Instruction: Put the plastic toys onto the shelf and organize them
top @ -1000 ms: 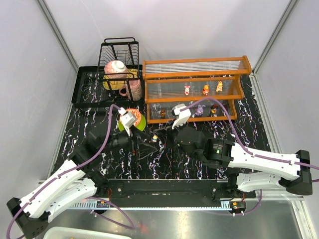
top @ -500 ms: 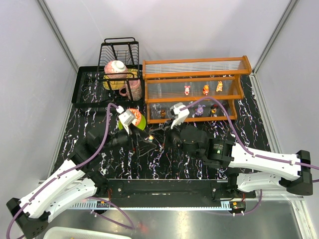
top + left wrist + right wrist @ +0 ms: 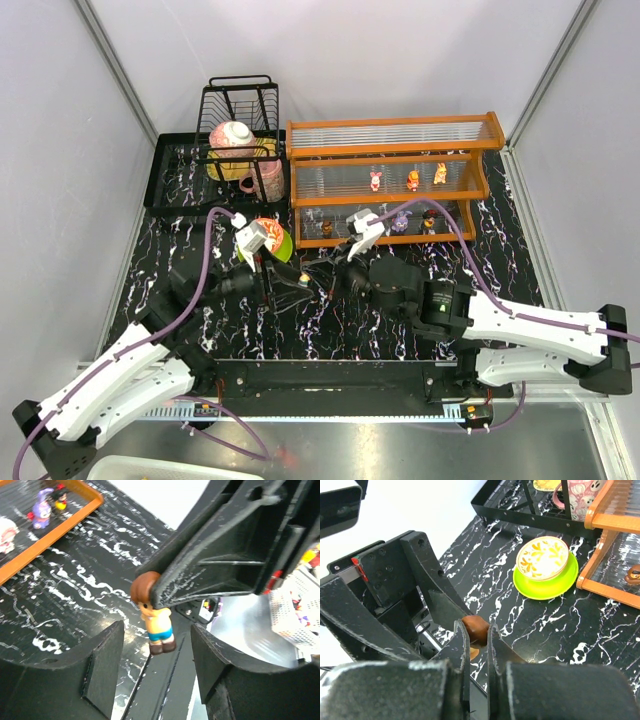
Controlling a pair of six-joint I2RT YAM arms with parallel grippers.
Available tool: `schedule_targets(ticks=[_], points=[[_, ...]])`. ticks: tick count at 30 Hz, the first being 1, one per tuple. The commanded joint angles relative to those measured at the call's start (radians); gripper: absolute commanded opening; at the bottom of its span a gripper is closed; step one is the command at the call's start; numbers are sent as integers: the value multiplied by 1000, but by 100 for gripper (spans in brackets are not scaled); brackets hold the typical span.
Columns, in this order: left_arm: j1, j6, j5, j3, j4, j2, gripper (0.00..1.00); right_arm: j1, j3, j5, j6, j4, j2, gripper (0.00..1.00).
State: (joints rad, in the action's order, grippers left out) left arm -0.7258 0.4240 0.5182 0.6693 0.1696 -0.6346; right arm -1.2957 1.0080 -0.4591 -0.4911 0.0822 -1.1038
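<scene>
The right hand pinches a brown-haired toy figurine by its head above the bench, while the left hand stands half open, its fingers flanking the toy untouched.

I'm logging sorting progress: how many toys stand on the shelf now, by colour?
Pink toys: 2
Orange toy: 1
Yellow toy: 1
Purple toy: 1
Brown toy: 1
Black-and-red toy: 1
Total visible on the shelf: 7
</scene>
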Motion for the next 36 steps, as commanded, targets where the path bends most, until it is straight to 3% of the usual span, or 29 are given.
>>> schedule_targets(ticks=[1,6,15,22,36], points=[[-3,91,126,-40,-182,30,60,4,-55,11,37,-149,82,0],[-3,272,224,-128,-419,29,68,4,-124,49,72,-246,166,0],[-1,429,276,-172,-654,4,70,3,-187,177,152,-323,232,0],[-1,458,304,-160,-688,1,68,4,-292,266,215,-458,294,0],[-1,486,368,-163,-759,-23,60,13,-341,356,241,-532,326,0]])
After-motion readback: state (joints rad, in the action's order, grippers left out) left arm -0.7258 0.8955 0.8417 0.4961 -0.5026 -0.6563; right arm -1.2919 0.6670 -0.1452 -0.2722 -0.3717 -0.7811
